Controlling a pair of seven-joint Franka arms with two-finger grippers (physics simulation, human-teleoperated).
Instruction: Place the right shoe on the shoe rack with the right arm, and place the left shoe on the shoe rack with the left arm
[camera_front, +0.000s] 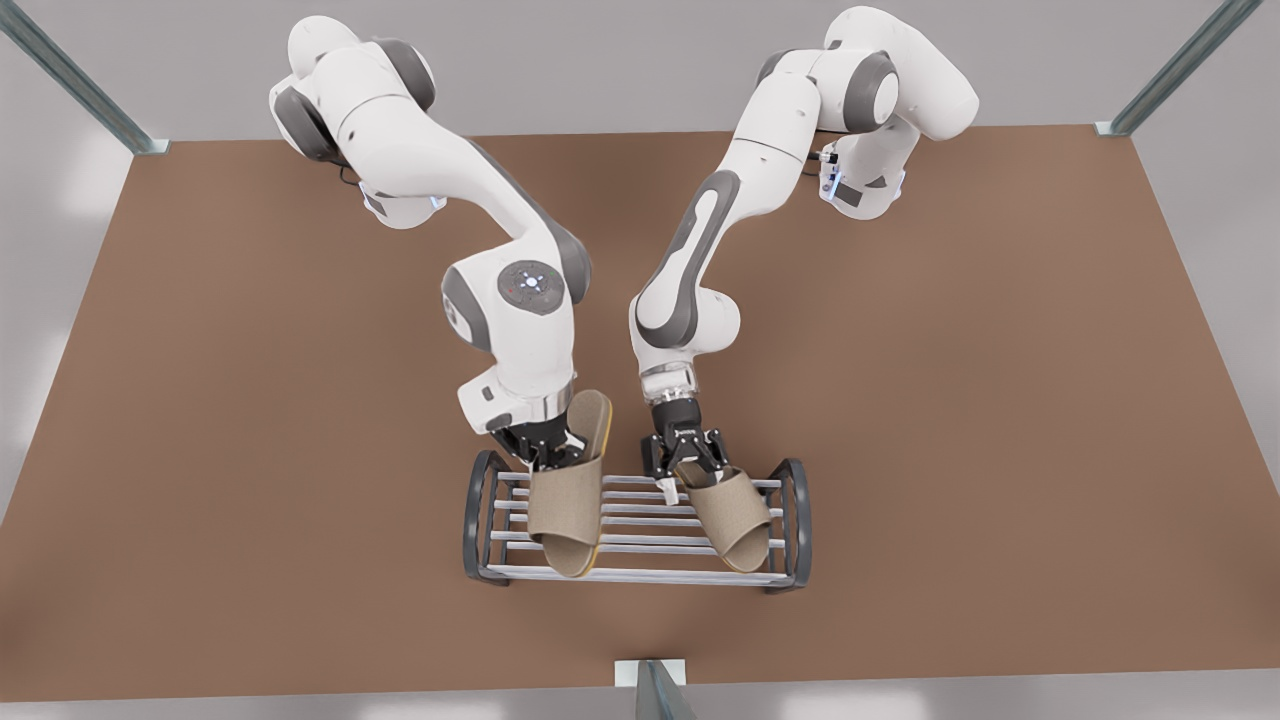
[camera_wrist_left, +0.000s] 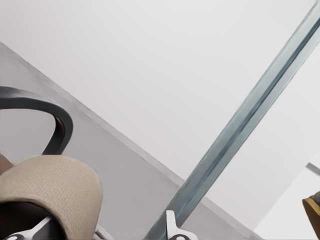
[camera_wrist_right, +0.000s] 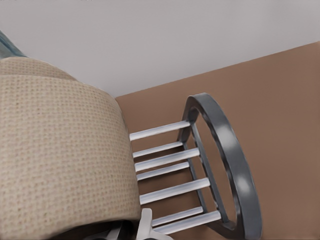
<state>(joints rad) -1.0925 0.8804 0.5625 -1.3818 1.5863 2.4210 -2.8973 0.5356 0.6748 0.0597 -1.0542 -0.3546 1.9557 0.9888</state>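
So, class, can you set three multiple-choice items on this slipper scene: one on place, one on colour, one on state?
1. Where is the left slipper, at the front view's right?
A. On the table beside the rack
B. On the shoe rack bars, near an end frame
C. High above the rack

2. What colour are the rack's end frames?
A. Dark grey
B. Red
C. White

3. How is the right slipper?
A. Flat on the table
B. Tilted, heel raised, gripped by the right end effector
C. Upside down on the floor

Answers:
1. B: it lies across the bars, with the left end effector open at its heel.
2. A: both arches are dark grey.
3. B: its heel points up in the shut fingers.
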